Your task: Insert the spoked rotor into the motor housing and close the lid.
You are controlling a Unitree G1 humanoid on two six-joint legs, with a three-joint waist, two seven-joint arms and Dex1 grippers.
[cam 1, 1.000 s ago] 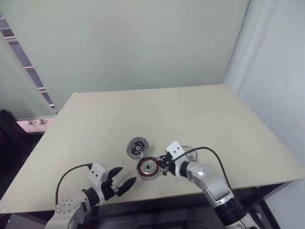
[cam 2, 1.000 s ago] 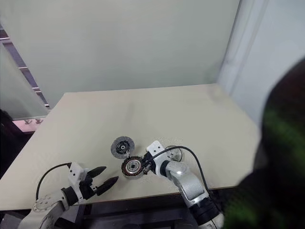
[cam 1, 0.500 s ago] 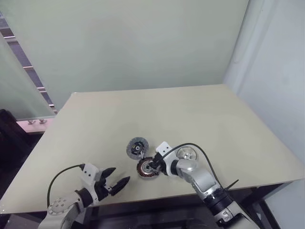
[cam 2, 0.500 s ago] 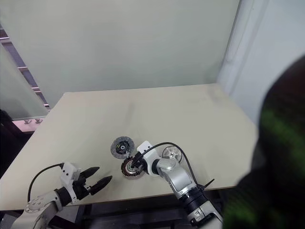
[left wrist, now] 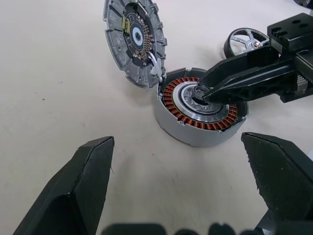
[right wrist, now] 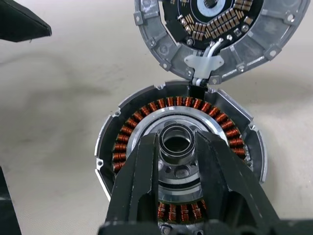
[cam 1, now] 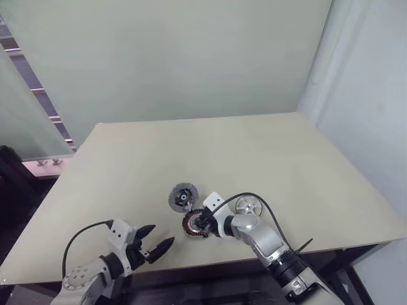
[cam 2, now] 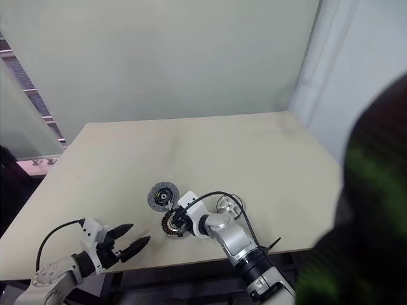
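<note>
Right wrist view: jaws closed on a small ring at the housing's centre

Right wrist view shows the right gripper with its jaws nearly together, pinching a small dark ring that sits over the silvery centre of the motor housing. The housing lies open on the beige table, low and centre in the left eye view, its copper windings exposed. The lid lies touching the housing's rim on the far side, toward the upper left of the left wrist view, joined to it by a short white lead, its inner face with small components turned up. The spoked rotor rests on the table just beside the housing, at the upper right of the left wrist view, partly behind the right gripper. The left gripper hovers at the lower left of the left eye view, well apart from the parts, jaws spread wide and holding nothing.
</note>
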